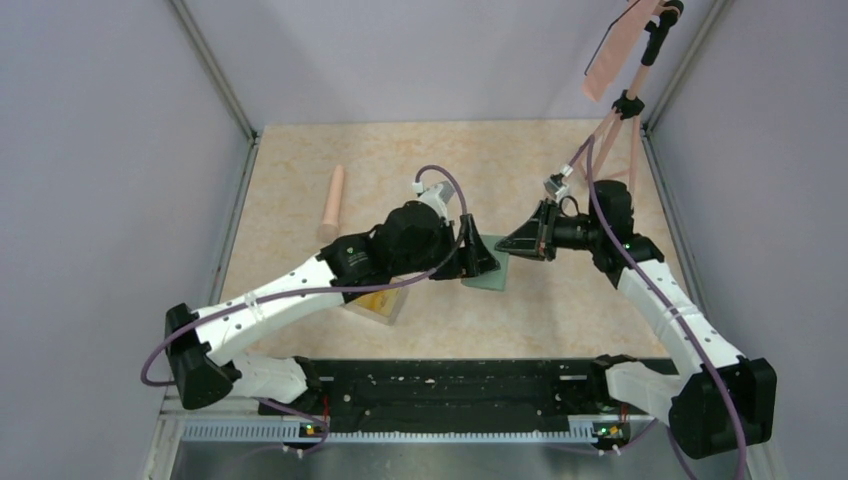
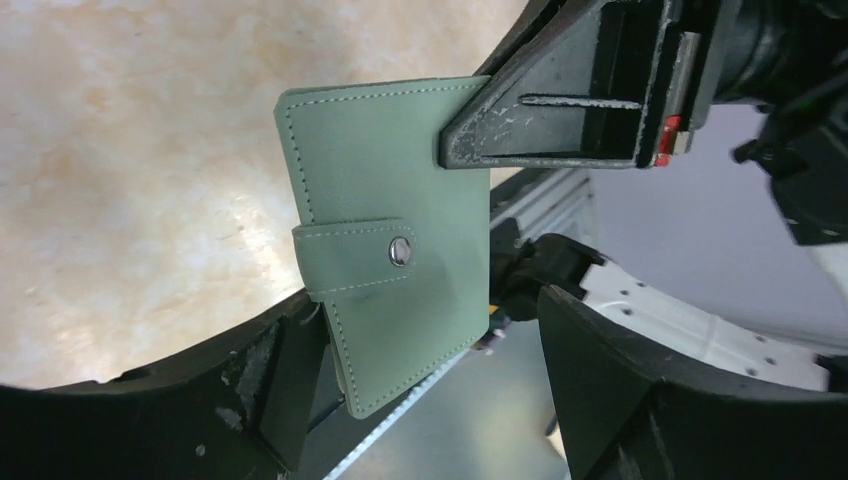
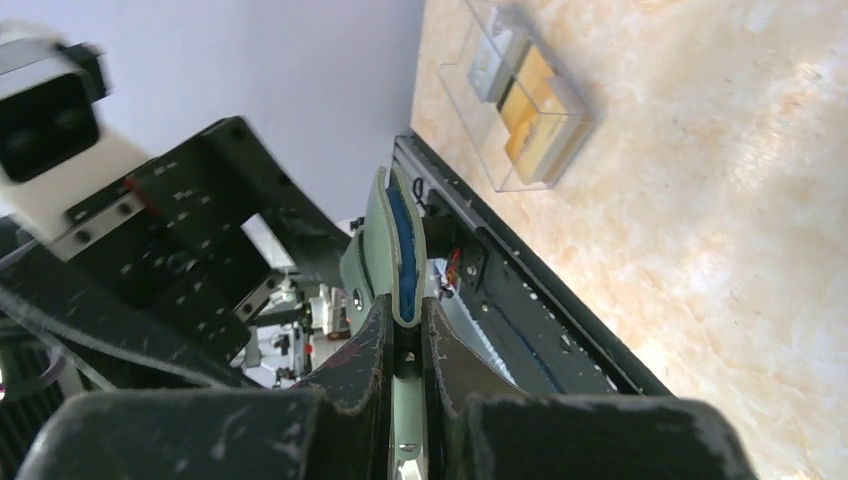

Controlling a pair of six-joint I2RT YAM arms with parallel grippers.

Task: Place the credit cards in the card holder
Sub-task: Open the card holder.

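Observation:
The card holder (image 2: 385, 250), a muted-green wallet snapped closed, hangs in the air above the table's near middle (image 1: 487, 272). My right gripper (image 3: 402, 320) is shut on its edge, and the wallet stands edge-on between the fingers with blue pages showing. My left gripper (image 2: 430, 320) is open, one finger on each side of the wallet's lower end, its fingers (image 2: 640, 400) standing apart from it. The credit cards (image 3: 528, 100), yellow-orange and pale ones, lie inside a clear plastic box (image 1: 378, 303) on the table under my left arm.
A peach-coloured cylinder (image 1: 331, 200) lies at the back left of the table. A black rail (image 1: 450, 385) runs along the near edge. Grey walls close in both sides. A pink panel on a stand (image 1: 615, 50) rises at the back right corner.

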